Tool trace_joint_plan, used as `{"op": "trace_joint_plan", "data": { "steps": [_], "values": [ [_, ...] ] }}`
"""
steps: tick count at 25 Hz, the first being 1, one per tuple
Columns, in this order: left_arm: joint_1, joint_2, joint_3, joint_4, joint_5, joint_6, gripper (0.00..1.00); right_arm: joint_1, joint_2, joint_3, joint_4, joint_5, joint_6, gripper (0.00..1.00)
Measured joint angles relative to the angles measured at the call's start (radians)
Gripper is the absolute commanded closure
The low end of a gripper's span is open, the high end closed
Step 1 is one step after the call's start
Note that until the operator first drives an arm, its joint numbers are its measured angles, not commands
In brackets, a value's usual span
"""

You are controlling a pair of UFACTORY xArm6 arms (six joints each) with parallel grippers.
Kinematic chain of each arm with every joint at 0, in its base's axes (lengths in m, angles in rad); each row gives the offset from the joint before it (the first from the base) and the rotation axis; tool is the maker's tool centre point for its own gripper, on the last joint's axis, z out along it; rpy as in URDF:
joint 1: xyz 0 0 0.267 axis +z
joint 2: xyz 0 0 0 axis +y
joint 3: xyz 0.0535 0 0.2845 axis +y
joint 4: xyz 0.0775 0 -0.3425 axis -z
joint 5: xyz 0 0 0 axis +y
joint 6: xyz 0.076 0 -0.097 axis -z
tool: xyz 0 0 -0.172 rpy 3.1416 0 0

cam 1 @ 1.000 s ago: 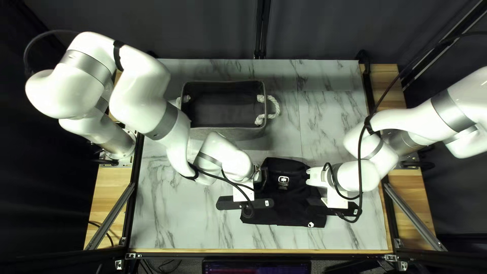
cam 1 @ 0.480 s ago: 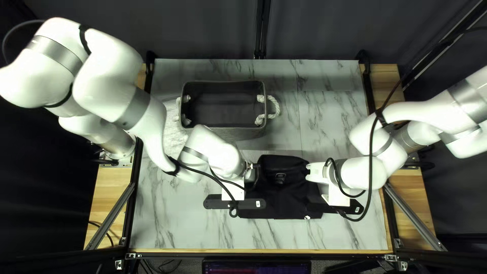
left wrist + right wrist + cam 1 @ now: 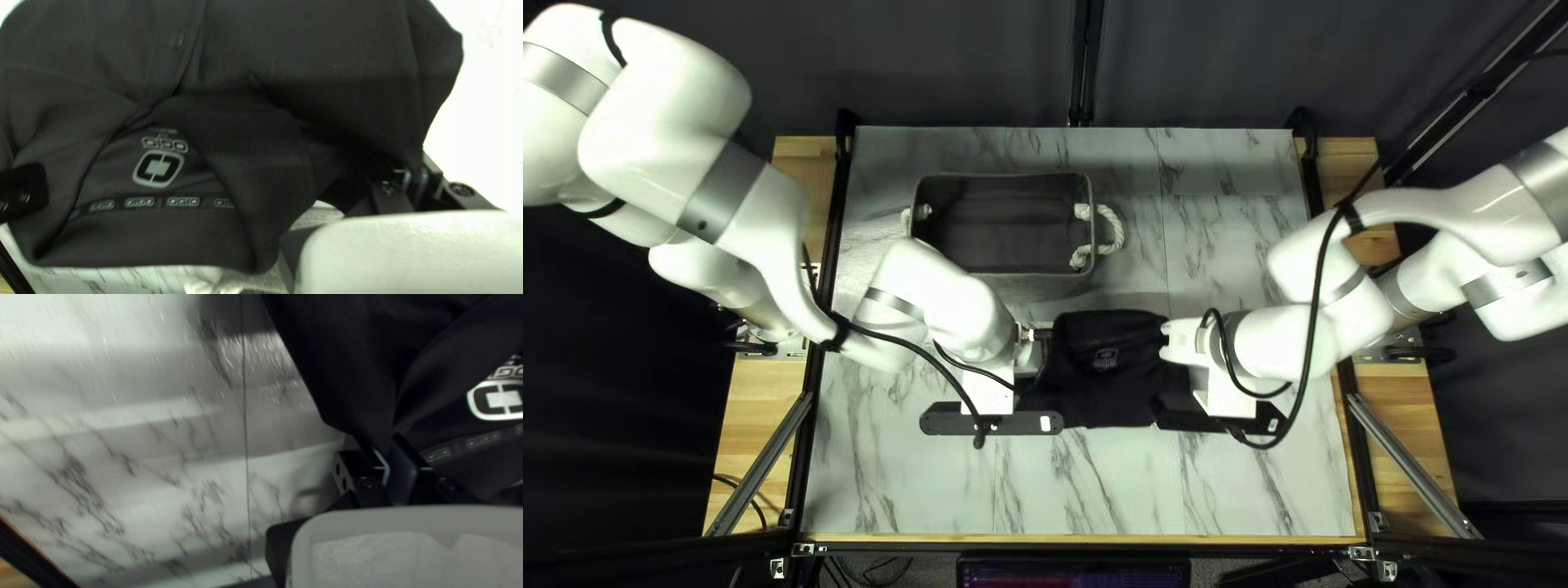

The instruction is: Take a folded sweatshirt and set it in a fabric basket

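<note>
Since the last glimpse, the black sweatshirt (image 3: 1116, 381) has shifted away from the near edge towards the far one, and a bit to the left, with both arms travelling along. The left arm (image 3: 752, 207) has swung its elbow out past the surface's left edge. The left tool (image 3: 412, 179) is pinched on one side of the cloth, the right tool (image 3: 393, 463) on the other, so the bundle hangs between them, raised off the marble-look surface (image 3: 1231, 250), I'd say.

That looks like the carrying stage: picked up, but not in the basket. The grey fabric basket (image 3: 1035, 288) stands open near the far edge, left of the middle, just beyond the cloth, a rope handle (image 3: 1112, 229) looping from its right end. They'd need more height to clear that near wall, and a loose fold might snag there.

Around it all, bare wooden boards (image 3: 757, 436) run down both sides, a dark curtain (image 3: 958, 65) hangs behind, and a screen (image 3: 1073, 573) sits below the near edge.
</note>
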Motion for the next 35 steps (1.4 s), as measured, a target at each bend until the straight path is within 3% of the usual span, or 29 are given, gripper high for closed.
{"op": "trace_joint_plan", "data": {
  "steps": [7, 16, 28, 35],
  "values": [
    [0.050, -0.140, 0.049, 0.037, 0.070, 0.018, 1.00, -0.101, 0.009, -0.111, 0.008, 0.089, -0.126, 1.00],
    [0.205, -0.370, 0.154, 0.047, 0.160, 0.164, 1.00, -0.258, 0.109, -0.272, 0.013, 0.092, -0.297, 1.00],
    [0.541, -0.628, 0.295, -0.016, 0.199, 0.538, 1.00, -0.475, 0.274, -0.490, 0.050, 0.020, -0.552, 1.00],
    [0.718, -0.805, 0.410, -0.092, 0.217, 0.752, 1.00, -0.523, 0.402, -0.593, 0.074, -0.036, -0.611, 1.00]
  ]
}}
